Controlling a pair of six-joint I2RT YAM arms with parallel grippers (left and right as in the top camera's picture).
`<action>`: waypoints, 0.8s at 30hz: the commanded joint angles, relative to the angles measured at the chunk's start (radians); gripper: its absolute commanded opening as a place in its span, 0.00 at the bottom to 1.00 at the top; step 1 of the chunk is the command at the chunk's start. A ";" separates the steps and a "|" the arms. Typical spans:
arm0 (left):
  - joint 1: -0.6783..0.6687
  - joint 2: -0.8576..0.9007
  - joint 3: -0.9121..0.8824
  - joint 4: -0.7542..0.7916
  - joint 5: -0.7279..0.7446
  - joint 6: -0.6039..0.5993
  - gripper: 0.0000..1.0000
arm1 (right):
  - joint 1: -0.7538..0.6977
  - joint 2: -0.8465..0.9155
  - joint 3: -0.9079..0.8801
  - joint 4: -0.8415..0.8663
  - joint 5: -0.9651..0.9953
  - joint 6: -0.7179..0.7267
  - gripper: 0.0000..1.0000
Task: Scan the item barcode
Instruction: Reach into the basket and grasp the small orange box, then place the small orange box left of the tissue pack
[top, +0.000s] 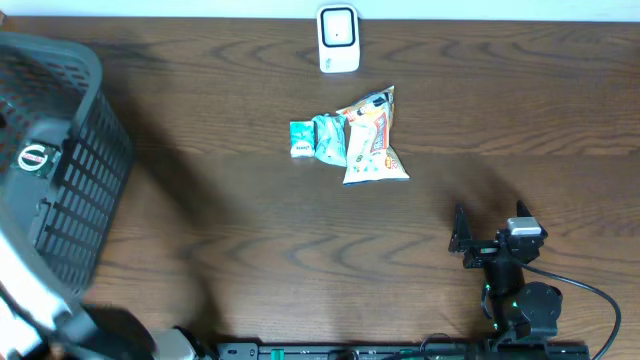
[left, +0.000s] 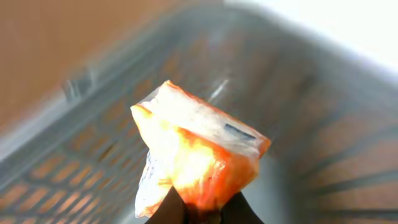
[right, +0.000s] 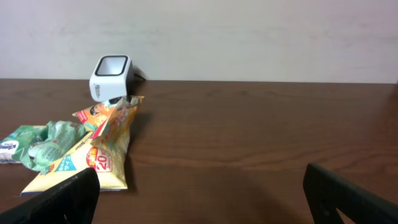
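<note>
An orange and clear plastic packet (left: 198, 155) fills the left wrist view. My left gripper (left: 199, 213) is shut on its lower edge and holds it over the grey mesh basket (left: 311, 112). In the overhead view the packet is out of view. The white barcode scanner (top: 338, 38) stands at the table's far edge, also in the right wrist view (right: 111, 76). My right gripper (right: 199, 199) is open and empty, low over the table at the front right (top: 488, 228).
A yellow snack bag (top: 372, 140) and green packets (top: 322, 138) lie just in front of the scanner. The same yellow snack bag (right: 102, 149) shows at the left of the right wrist view. The basket takes up the table's left end.
</note>
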 joint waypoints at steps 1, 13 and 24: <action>-0.058 -0.139 0.010 0.057 0.322 -0.319 0.07 | -0.005 -0.005 -0.002 -0.004 0.000 0.011 0.99; -0.715 -0.078 0.010 -0.105 0.139 -0.695 0.07 | -0.005 -0.005 -0.002 -0.004 0.000 0.011 0.99; -0.911 0.257 0.010 -0.188 -0.144 -0.695 0.08 | -0.005 -0.005 -0.002 -0.004 0.000 0.011 0.99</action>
